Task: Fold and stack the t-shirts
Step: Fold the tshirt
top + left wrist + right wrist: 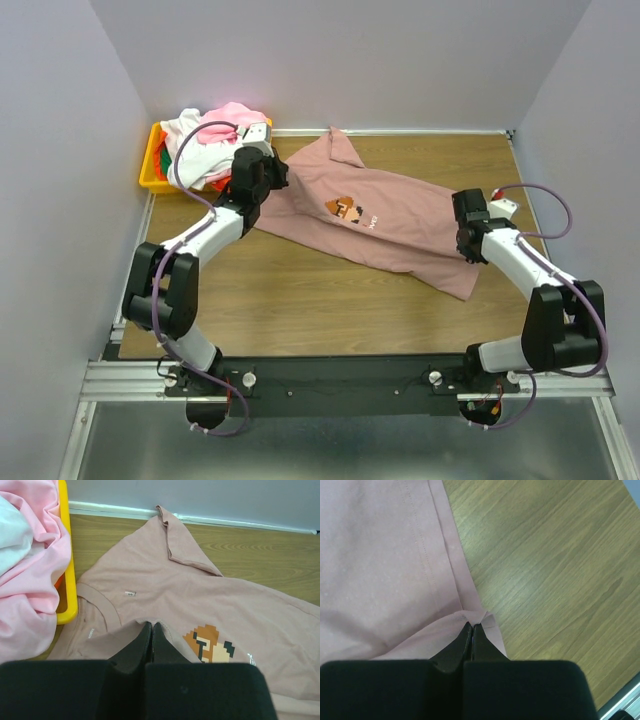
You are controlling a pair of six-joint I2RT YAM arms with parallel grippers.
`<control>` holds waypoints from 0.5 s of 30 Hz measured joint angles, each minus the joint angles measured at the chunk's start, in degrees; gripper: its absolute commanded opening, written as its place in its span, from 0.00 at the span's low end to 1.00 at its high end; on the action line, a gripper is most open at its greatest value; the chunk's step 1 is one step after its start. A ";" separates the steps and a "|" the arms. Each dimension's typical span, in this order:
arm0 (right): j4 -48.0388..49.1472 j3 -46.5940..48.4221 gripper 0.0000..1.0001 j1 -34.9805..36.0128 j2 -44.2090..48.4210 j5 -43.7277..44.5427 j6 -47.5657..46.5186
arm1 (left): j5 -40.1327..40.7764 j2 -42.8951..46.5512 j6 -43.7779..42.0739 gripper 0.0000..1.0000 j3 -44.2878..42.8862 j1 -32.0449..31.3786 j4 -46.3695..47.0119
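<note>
The dusty mauve-pink t-shirt (380,215) with a pixel-art print (345,209) lies spread across the middle of the table, stretched between my two grippers. My left gripper (262,182) is shut on the shirt's edge near the collar; in the left wrist view (151,625) cloth is pinched between the closed fingers, with the print (212,644) just to the right. My right gripper (470,240) is shut on the shirt's hem edge, seen pinched in the right wrist view (472,625). Other tees, light pink (235,112) and white (195,150), are heaped in the bin.
A yellow plastic bin (152,172) stands at the back left corner, with red-orange and green cloth showing under the heap. Its rim (67,580) is close to my left gripper. Bare wooden table (300,300) lies in front of the shirt. Walls enclose three sides.
</note>
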State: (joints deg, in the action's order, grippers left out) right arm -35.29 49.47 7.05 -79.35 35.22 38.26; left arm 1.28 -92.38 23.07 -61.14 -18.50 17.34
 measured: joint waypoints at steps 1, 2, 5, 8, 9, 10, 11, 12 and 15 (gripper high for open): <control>0.28 0.02 0.00 -0.11 -0.50 0.11 -0.20 | -0.07 -0.70 -0.09 0.00 -0.55 0.02 0.07; 0.57 0.07 0.00 -0.20 -0.94 0.17 -0.31 | -0.09 -1.44 -0.15 0.00 -1.07 0.02 0.07; 1.33 0.50 0.31 -0.42 -2.51 0.48 -0.66 | -0.11 -3.82 -0.42 0.14 -3.04 0.02 -0.13; 1.77 1.44 0.75 -0.42 -3.78 0.76 -0.98 | -0.11 -5.99 -0.87 0.81 -5.35 0.04 -0.61; 2.03 2.21 0.79 -0.44 -4.42 0.94 -1.25 | -0.17 -6.49 -0.68 0.92 -6.05 0.04 -0.70; 2.25 2.97 0.82 -0.44 -4.94 1.01 -1.73 | -0.22 -6.80 -0.61 0.93 -6.51 0.04 -0.83; 2.23 3.65 0.85 -0.46 -5.07 0.94 -2.51 | -0.26 -6.84 -0.66 0.95 -6.71 0.04 -0.87; 2.47 4.37 0.85 -0.52 -5.09 0.87 -3.13 | -0.20 -6.84 -0.68 0.95 -6.88 0.07 -0.87; 3.56 5.01 0.85 -0.52 -3.63 -0.11 -4.07 | -0.20 -6.60 -0.50 0.95 -6.58 0.04 -0.61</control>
State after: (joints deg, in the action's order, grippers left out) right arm -31.73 54.48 6.52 -82.98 35.11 34.20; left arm 1.08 -98.98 22.57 -67.72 -18.46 16.73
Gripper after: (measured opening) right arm 0.850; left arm 0.949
